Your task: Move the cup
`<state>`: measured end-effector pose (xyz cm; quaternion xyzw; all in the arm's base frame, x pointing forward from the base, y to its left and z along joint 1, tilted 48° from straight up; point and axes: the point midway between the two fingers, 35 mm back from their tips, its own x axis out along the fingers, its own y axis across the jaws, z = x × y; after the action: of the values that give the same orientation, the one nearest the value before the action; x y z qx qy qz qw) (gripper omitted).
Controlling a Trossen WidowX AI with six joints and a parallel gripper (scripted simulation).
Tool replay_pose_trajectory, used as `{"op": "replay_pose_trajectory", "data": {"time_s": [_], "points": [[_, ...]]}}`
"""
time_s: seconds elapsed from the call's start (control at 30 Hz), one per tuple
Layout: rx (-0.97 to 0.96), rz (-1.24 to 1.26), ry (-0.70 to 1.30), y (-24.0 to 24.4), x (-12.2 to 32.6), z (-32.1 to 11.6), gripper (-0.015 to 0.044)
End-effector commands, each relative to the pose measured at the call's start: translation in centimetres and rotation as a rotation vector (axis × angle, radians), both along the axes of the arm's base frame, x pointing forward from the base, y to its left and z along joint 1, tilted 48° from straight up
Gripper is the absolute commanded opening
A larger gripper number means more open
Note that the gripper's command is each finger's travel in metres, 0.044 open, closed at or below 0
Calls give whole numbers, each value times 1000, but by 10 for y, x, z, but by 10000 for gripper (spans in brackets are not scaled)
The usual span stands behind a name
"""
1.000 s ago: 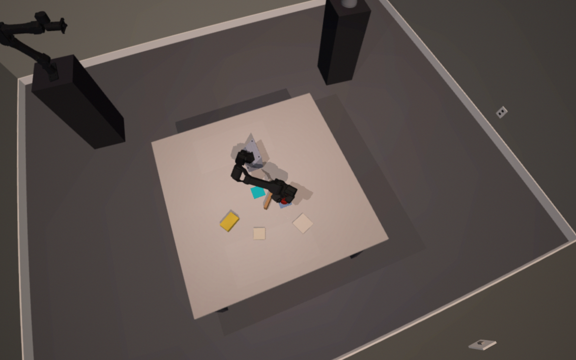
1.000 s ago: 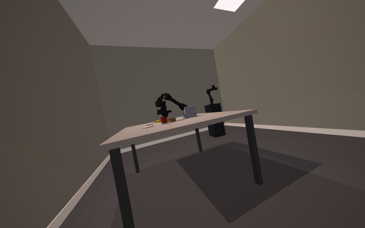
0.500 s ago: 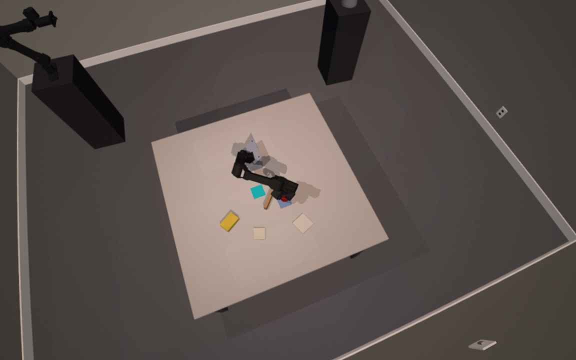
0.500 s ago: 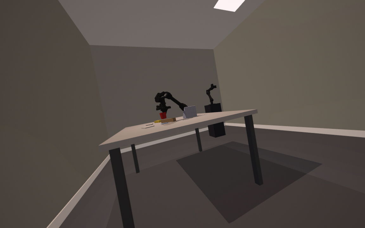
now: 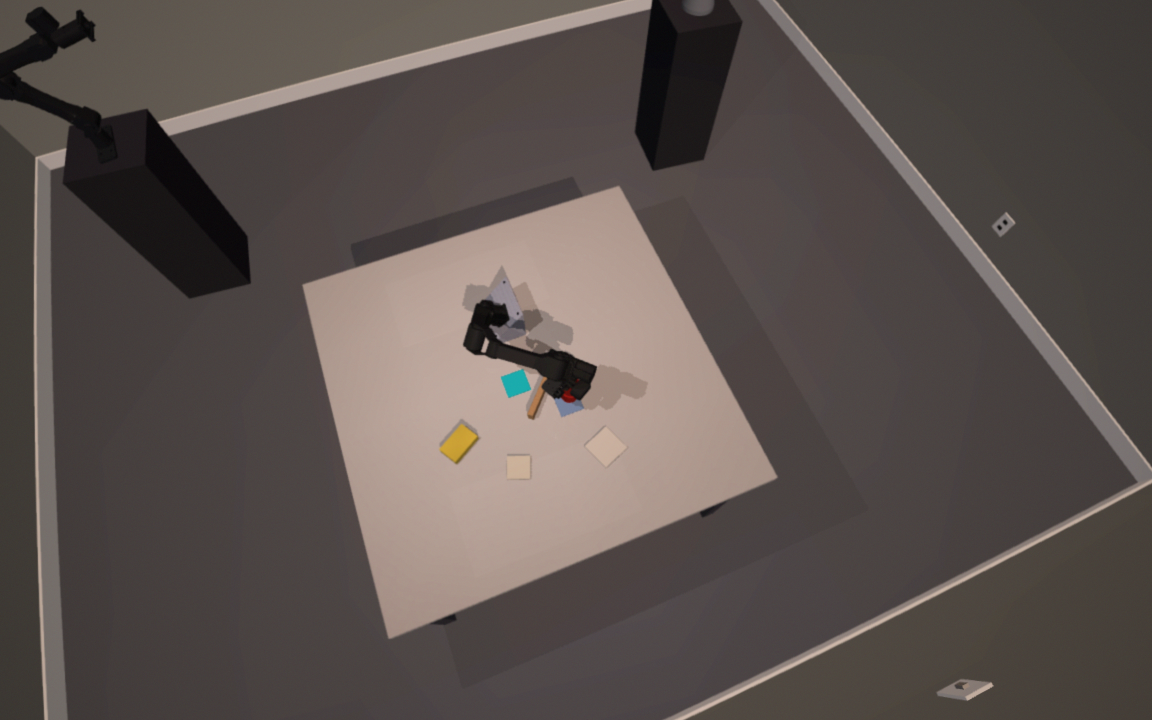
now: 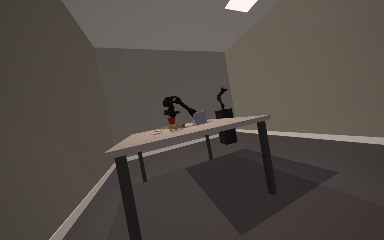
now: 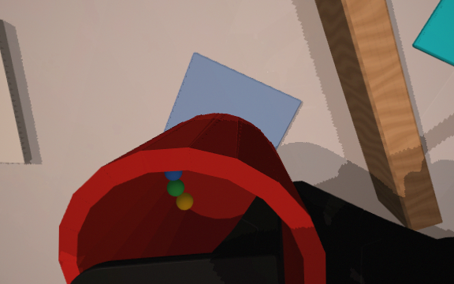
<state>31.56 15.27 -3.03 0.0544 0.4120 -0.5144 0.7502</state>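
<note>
Pincer (image 7: 266, 237) clamped on red cup (image 7: 195, 189) rim; only wrist view shows three marbles (image 7: 176, 188) inside (exterior: cup off desk (image 6: 232, 123)).

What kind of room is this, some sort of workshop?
Probably a bare robot test room: a lone table carries a small black arm whose gripper holds a red cup, and a second arm stands on a black pedestal.

My arm (image 5: 517, 351) all matte black, slim jointed links with bulkier rounded joints, blocky wrist, pale grey base plate (image 5: 503, 295) with small dark screw dots, gripper (image 7: 274, 241) fingers flat, black, unmarked at lower frame
</note>
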Motion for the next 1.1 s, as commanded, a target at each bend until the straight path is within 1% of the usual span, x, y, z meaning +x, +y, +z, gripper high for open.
{"op": "replay_pose_trajectory", "data": {"time_s": [0.0,0.3,1.07], "points": [[0,0,0,0,0,0,0],[0,0,0,-2,-2,2,0],[1,-3,1,-23,-24,19,0]]}}
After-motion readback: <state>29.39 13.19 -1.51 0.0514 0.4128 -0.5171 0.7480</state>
